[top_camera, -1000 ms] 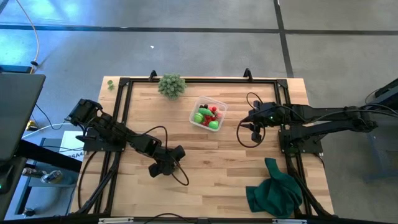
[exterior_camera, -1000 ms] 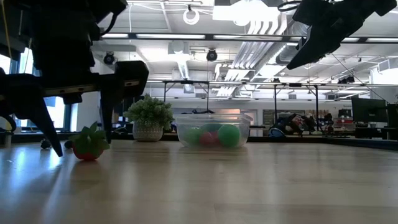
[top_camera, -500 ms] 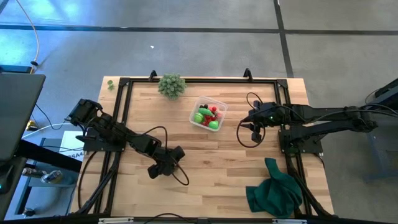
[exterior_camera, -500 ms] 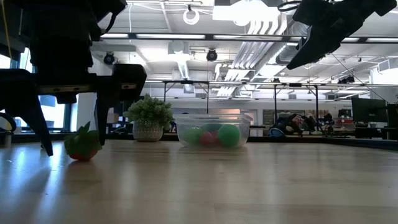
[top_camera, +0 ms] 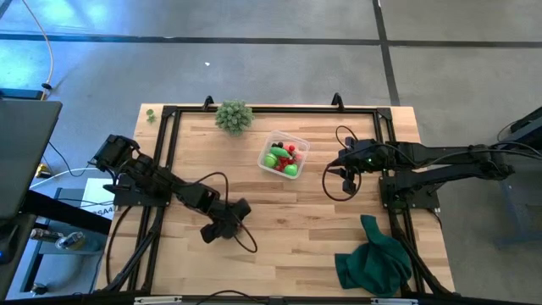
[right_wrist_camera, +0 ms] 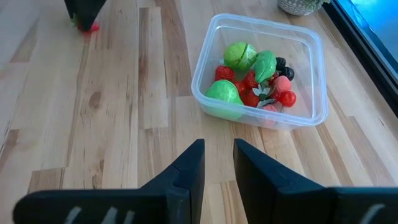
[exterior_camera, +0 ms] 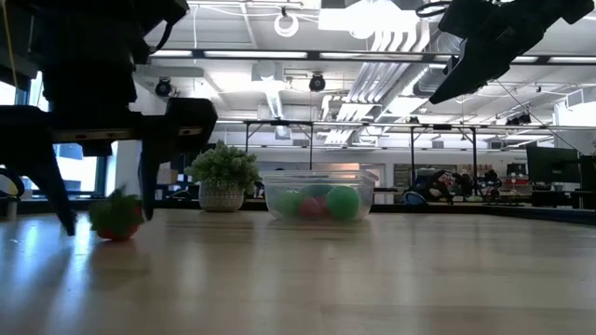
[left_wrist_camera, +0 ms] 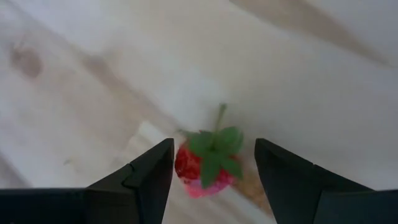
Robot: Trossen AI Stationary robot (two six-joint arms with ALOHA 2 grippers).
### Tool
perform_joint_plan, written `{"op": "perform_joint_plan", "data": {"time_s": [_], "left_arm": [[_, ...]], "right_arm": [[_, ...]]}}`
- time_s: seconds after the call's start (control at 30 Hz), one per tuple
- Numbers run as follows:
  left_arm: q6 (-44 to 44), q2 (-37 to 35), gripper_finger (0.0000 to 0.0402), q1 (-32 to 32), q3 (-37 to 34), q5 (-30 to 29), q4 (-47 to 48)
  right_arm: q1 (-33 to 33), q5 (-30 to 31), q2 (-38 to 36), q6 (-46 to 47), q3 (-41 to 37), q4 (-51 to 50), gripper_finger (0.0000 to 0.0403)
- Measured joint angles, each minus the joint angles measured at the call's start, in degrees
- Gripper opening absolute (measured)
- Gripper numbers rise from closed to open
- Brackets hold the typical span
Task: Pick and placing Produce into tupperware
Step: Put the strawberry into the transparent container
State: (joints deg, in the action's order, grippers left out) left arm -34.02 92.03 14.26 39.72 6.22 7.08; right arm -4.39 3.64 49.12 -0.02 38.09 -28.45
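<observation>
Tupperware (top_camera: 284, 154) from above: sits toward the far side of the wooden table (top_camera: 279, 254), holding lots of produce (top_camera: 283, 156), green and red. Left gripper (top_camera: 216, 229) well apart from the tupperware, down toward the near side. Right gripper (top_camera: 348, 180) near the tupperware on the other side, waiting. Potted plant (top_camera: 234, 116) near the tupperware, at the far edge. Green cloth (top_camera: 373, 258) well apart from it, by the near corner.

From table height: strawberry (exterior_camera: 115, 219) down on the wood, well apart from the tupperware, right between the left gripper's two fingers (exterior_camera: 149, 200). Right gripper up high, touching nothing.

From the left wrist: fingers spread open, one on each side of the strawberry, with a little gap on both sides. Not squeezing yet. Green leaves and a thin stalk on top of the red part.

From the right wrist: fingers a little way apart, holding nothing. Clear look at the tupperware with its berries and green pieces inside.

Now the tricky bits, only a guess. Could roll away after a bump from one finger before the other. Could slip out with a pinch on the floppy leaves and not the red body. Could scrape the wood with too low a reach. Could tip or push the light tupperware with a clumsy drop at the rim.
</observation>
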Motion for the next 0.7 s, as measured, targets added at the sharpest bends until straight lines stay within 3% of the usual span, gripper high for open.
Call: {"op": "perform_joint_plan", "data": {"time_s": [0.27,0.7], "left_arm": [[0.0,0.0,0.0213,0.0,0.0,-0.6,0.2],[0.0,0.0,0.0152,0.0,0.0,-0.7,0.7]], "right_arm": [[0.0,0.0,0.0,0.0,0.0,0.0,0.0075],[0.0,0.2,0.0,0.0,0.0,0.0,0.0075]]}}
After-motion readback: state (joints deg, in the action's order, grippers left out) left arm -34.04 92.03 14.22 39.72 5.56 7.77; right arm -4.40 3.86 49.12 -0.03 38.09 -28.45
